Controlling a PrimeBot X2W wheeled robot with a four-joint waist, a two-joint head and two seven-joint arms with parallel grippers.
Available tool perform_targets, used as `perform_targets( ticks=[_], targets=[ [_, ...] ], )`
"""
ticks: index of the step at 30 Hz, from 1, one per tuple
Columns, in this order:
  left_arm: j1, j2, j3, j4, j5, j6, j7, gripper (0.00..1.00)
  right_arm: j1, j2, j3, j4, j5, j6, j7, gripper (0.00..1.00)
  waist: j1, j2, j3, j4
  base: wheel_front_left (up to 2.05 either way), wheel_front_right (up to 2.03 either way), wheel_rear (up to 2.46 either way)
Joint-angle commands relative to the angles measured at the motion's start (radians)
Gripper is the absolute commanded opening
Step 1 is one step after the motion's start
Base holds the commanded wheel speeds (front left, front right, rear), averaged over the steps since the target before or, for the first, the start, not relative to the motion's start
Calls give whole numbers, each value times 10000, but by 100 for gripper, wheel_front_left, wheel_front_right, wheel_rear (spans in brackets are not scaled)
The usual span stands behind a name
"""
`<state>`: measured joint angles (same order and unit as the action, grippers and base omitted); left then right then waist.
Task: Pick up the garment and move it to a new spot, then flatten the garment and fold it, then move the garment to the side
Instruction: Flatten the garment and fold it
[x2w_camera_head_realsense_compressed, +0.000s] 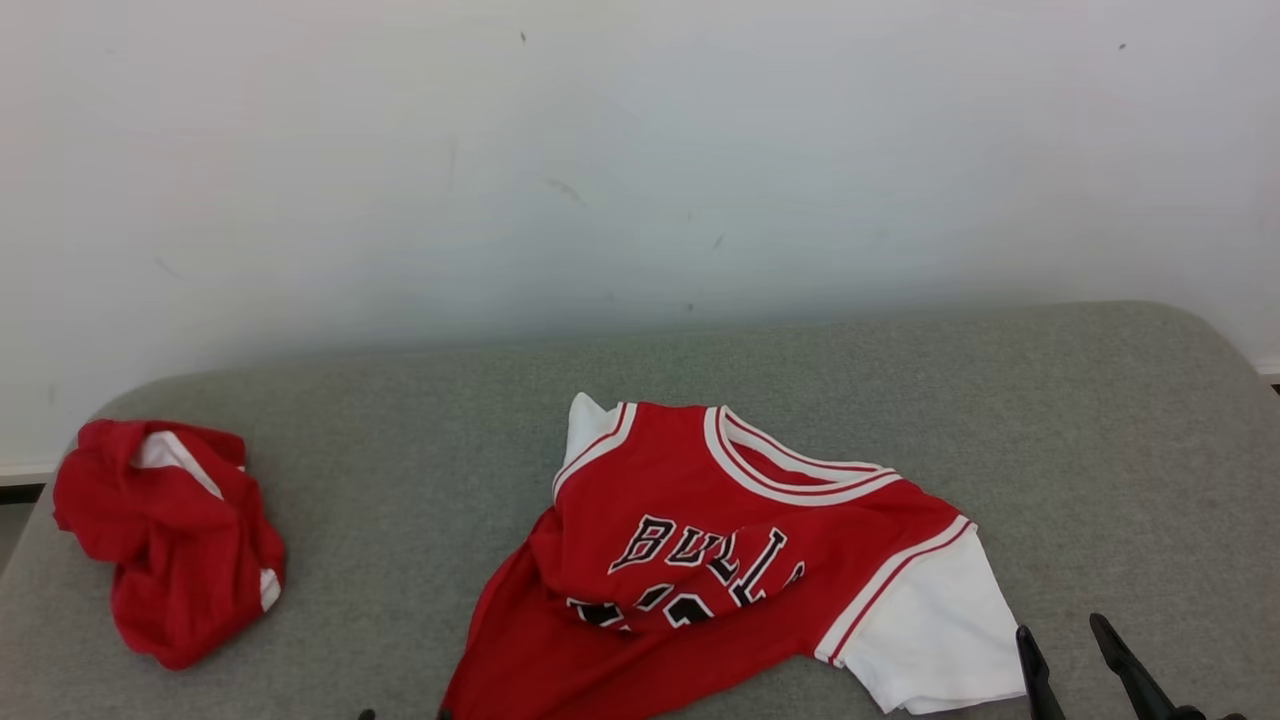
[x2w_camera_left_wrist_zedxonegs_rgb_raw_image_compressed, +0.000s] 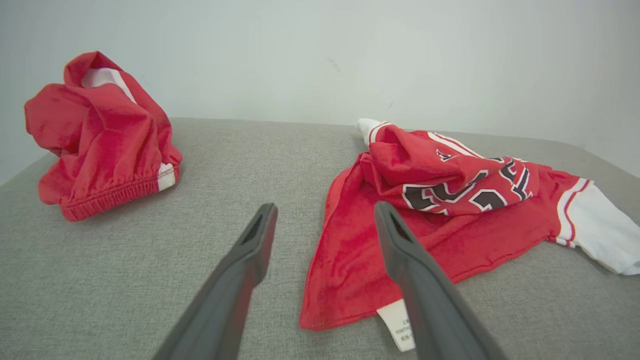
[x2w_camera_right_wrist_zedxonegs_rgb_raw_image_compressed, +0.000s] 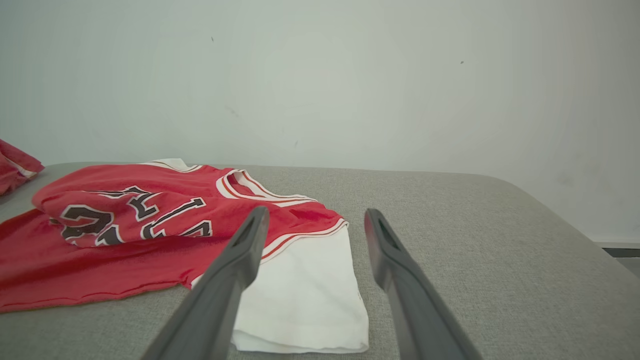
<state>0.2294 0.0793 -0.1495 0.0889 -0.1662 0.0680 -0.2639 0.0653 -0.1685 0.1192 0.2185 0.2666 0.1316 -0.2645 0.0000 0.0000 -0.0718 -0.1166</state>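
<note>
The red Bulls jersey (x2w_camera_head_realsense_compressed: 720, 560) lies rumpled at the lower centre of the head view on a grey woven upholstered surface (x2w_camera_head_realsense_compressed: 400, 420). Its chest is bunched over the lettering, and one white sleeve (x2w_camera_head_realsense_compressed: 930, 640) lies flat toward the lower right. Crumpled red shorts (x2w_camera_head_realsense_compressed: 165, 540) with an elastic waistband sit well apart at the left. A pale wall (x2w_camera_head_realsense_compressed: 640, 150) stands behind. The left gripper (x2w_camera_left_wrist_zedxonegs_rgb_raw_image_compressed: 325, 207) and right gripper (x2w_camera_right_wrist_zedxonegs_rgb_raw_image_compressed: 316, 211) hover with fingers wide, holding nothing. The right one's tips are just beside the sleeve.

Red shorts (x2w_camera_head_realsense_compressed: 165, 540) lie crumpled at the left of a grey fabric surface (x2w_camera_head_realsense_compressed: 400, 420), white wall (x2w_camera_head_realsense_compressed: 600, 150) behind.
</note>
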Motion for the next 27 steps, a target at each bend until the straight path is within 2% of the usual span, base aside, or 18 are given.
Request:
perform_targets(
  ticks=[1,7,14,18,27],
  targets=[
    [113,-17,77,21,167,-50,-5,100,107,-22,-6,18,63,-20,8,100,0,0,-9,3,0,0,0],
    [140,-143,199,49,384,-285,-5,100,22,-25,106,10,82,-20,8,100,0,0,20,-18,0,0,0],
    [-54,-93,-292,527,817,-788,-5,100,-95,-412,174,151,63,-20,8,100,0,0,117,-86,0,0,0],
    [-351,40,-612,1111,1025,-1005,51,100,-239,-748,340,995,184,-20,8,100,0,0,242,-126,0,0,0],
    [-1190,458,-918,2247,1544,-955,668,100,-1030,-1296,1020,2666,803,-20,147,100,0,0,656,-48,0,0,0]
  ],
)
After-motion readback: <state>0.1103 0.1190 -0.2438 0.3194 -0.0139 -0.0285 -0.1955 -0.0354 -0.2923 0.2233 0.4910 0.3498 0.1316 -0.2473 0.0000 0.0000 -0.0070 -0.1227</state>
